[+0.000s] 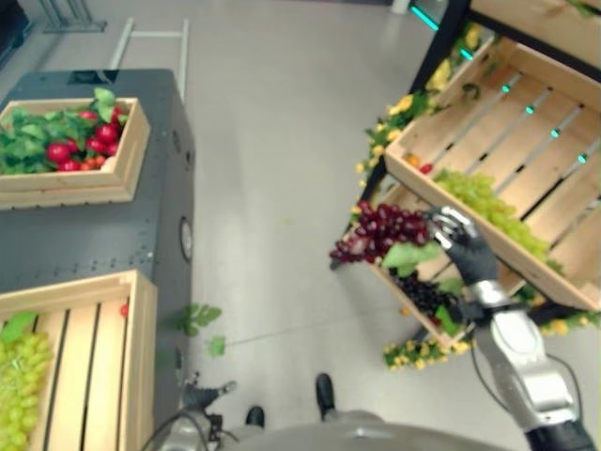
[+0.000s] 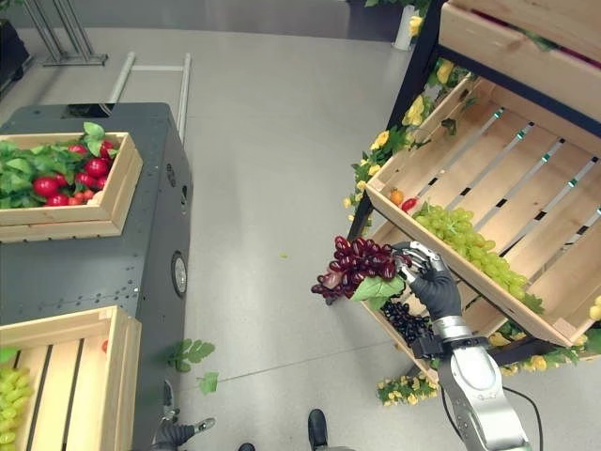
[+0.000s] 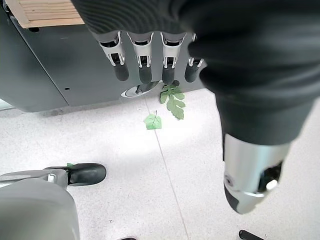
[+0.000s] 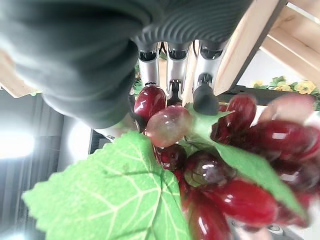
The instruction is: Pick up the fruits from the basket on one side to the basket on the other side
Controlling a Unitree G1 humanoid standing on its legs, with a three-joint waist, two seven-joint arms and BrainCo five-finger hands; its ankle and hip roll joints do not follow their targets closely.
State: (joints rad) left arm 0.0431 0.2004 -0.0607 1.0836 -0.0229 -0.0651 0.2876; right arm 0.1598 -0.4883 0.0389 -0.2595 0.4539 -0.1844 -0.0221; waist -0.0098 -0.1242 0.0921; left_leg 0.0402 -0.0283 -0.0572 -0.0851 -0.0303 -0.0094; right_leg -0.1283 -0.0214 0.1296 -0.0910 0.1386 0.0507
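The right hand [image 2: 434, 287] has its fingers [image 4: 205, 90] curled round red grapes [image 2: 355, 265] beside the crate [image 2: 488, 178]; the left hand [image 3: 150, 60] hangs low. Its fingers are straight.

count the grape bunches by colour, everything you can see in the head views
Red: 1, the red bunch held in the right hand
Green: 2, one in the shelf crate, one in the near crate
Dark purple: 1, on the lower shelf
Total: 4

My right hand [image 2: 434, 285] wears a dark ribbed cover. Its fingers [image 4: 149, 70] are silver with dark tips. The forearm is silver-grey.
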